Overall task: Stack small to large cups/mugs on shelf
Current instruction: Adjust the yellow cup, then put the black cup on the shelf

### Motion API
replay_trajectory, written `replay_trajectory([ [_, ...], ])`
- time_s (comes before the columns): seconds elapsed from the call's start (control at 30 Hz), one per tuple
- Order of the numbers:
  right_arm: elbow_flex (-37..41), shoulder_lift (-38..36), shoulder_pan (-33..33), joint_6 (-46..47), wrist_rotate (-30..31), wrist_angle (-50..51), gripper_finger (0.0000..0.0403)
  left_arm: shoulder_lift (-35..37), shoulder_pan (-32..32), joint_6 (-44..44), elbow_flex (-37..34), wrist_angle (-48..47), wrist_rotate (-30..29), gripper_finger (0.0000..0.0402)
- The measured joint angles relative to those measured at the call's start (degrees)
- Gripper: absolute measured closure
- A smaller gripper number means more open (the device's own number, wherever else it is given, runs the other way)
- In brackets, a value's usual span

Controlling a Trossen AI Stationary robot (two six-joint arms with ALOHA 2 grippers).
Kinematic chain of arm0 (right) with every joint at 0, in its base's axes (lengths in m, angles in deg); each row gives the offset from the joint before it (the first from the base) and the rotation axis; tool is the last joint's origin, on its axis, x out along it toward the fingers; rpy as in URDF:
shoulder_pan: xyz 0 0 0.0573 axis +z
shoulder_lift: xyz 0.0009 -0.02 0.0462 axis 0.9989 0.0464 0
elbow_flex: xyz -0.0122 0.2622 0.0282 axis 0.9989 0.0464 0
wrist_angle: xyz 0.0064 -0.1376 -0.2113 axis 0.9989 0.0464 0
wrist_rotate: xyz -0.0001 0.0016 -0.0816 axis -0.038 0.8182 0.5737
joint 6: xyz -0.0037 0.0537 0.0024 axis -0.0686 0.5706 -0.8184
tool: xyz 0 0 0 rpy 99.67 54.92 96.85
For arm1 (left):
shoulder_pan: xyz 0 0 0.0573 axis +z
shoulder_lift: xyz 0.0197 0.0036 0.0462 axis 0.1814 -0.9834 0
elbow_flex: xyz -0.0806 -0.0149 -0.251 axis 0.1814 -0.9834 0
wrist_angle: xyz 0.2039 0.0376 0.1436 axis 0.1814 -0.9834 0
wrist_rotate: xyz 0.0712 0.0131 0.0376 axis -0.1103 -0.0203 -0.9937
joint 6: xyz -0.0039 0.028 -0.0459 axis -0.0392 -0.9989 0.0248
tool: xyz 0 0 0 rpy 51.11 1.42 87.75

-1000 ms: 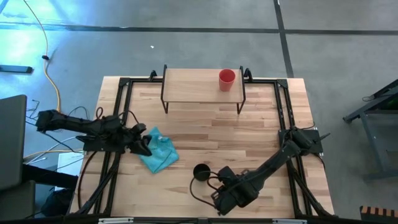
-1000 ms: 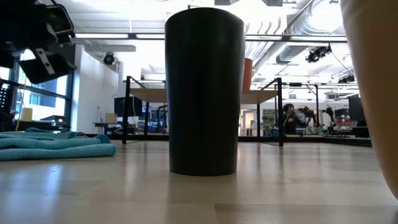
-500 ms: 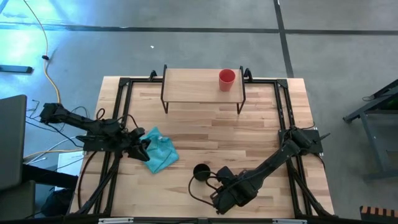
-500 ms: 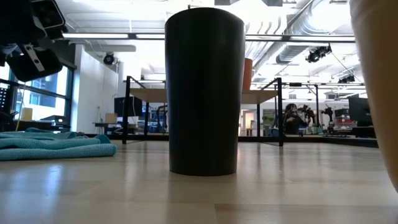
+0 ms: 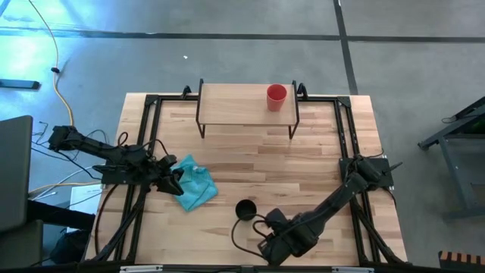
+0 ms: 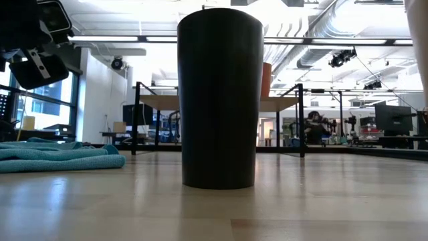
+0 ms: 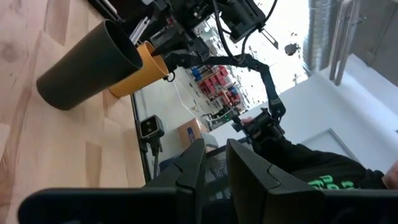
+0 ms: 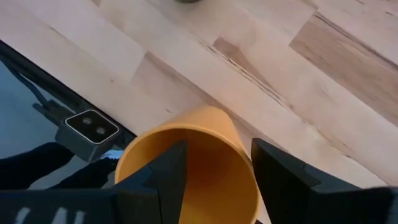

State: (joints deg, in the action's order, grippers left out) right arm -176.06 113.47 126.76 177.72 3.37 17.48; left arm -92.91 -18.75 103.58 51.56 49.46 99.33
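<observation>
While the black cup (image 5: 245,209) stands upright on the tabletop (image 5: 303,163) near the front edge, mouth up and long axis vertical, the yellow-orange cup (image 8: 193,165) is tilted in the right gripper (image 8: 214,163), its open mouth turned up toward the gripper and its long axis running back along the fingers (image 8: 158,177). Those fingers sit one on each side of the cup's wall, clamped on it. In the left wrist view the orange cup (image 7: 140,70) shows just behind the black one (image 7: 87,68), close beside it.

The red cup (image 5: 276,97) stands upright on the right part of the shelf (image 5: 235,102) at the table's back, well apart from both arms.

Since a second ago the right gripper (image 5: 282,241) has drawn toward the front edge: the orange wall that filled the right side of the low view is now only a sliver at the top right corner (image 6: 421,40). The black cup (image 6: 220,97) has not shifted.

The left gripper (image 5: 176,180) hovers above the edge of the light blue cloth (image 5: 193,184), a touch farther from the cloth's middle than before; its fingers (image 7: 189,171) stand close together with a narrow gap, holding nothing.
</observation>
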Motion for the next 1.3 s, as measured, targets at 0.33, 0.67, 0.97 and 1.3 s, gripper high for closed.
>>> replay_trajectory([
  [0.33, -0.1, 0.0, 0.5, 0.2, 0.4, 0.1, 0.0233, -2.6, 0.0, 1.5, 0.0, 0.1, 1.0, 0.0346],
  [0.67, -0.1, 0.0, 0.5, 0.0, 0.5, -0.1, 0.0233, -5.2, 0.0, 2.6, 0.0, 1.4, -0.9, 0.0346],
  [0.97, -0.2, -0.4, 0.5, -0.1, -0.1, -1.4, 0.0233, -5.1, 0.0, 3.0, 0.0, 6.7, -2.1, 0.0346],
  [1.3, -0.2, -2.4, 0.5, 0.0, 0.0, 0.1, 0.0233, -5.2, 0.0, 3.0, 0.0, 6.4, -2.2, 0.0346],
])
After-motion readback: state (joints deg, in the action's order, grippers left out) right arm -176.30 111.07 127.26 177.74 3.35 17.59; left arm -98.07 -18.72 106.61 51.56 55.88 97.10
